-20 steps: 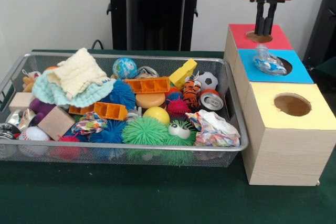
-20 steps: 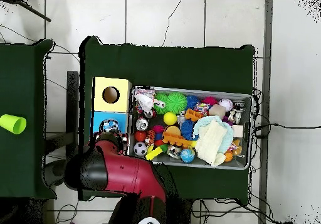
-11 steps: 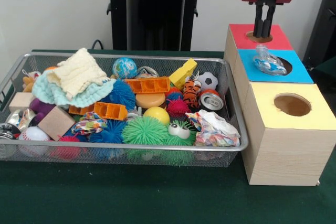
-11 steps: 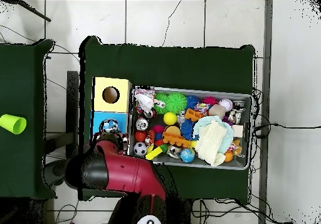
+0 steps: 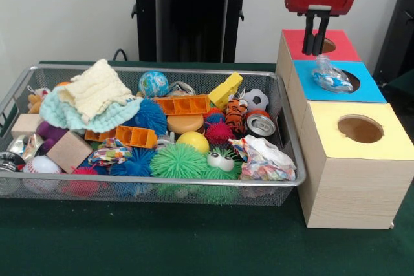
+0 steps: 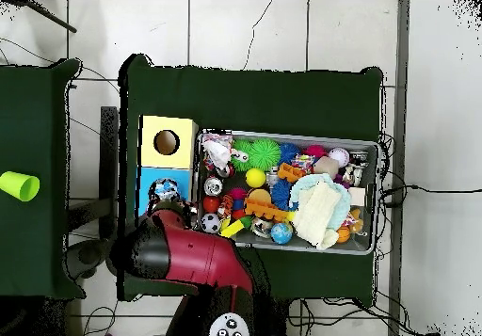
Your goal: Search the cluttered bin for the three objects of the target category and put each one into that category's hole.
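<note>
A: Is the gripper (image 5: 315,52) empty?
B: Its jaws look nearly together around nothing, above the red box (image 5: 321,46).
A: And the crumpled plastic bottle (image 5: 330,75)?
B: Lying beside the blue box (image 5: 336,82)'s hole, seemingly not dropped in. Regrasp its middle and centre it.
A: Count?
B: Three boxes, one wire bin (image 5: 292,143).

In the overhead view the arm (image 6: 188,262) hides the red box. The crumpled item on the blue box (image 5: 336,81) is a clear plastic bottle

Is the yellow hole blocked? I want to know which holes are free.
No: the yellow box's hole is open and dark, while a clear plastic bottle lies across the blue box's hole.
</note>
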